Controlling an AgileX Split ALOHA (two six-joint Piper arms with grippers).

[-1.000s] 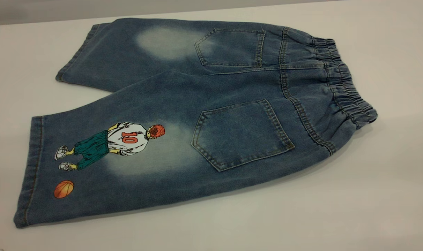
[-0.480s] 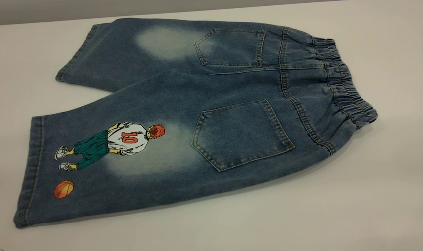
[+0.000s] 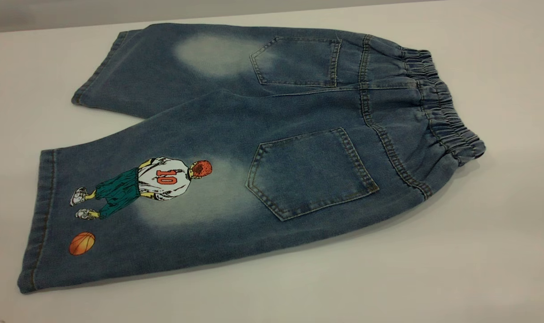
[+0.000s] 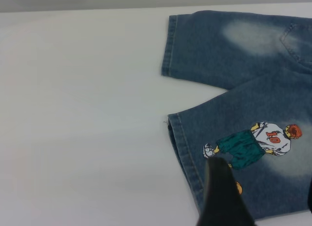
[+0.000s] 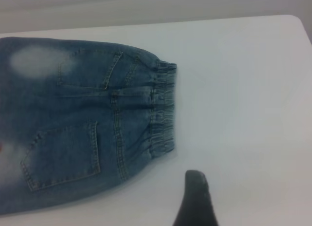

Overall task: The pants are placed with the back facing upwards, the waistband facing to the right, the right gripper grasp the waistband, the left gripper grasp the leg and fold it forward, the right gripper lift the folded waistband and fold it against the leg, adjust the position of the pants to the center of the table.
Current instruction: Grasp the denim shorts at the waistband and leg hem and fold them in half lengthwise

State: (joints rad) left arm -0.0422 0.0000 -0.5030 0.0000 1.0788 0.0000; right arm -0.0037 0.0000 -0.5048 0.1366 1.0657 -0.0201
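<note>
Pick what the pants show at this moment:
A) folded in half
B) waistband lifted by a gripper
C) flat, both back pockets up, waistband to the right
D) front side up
C: the pants lie flat on the table, pockets up, the waistband at the right, ungrasped.

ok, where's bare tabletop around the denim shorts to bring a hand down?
Bare white tabletop lies right of the ruched elastic waistband, along the near edge below the printed leg, left of both hems, and in the wedge between the two legs. The blue denim shorts fill the middle. Left hand fingertip hangs over the printed leg's hem.
</note>
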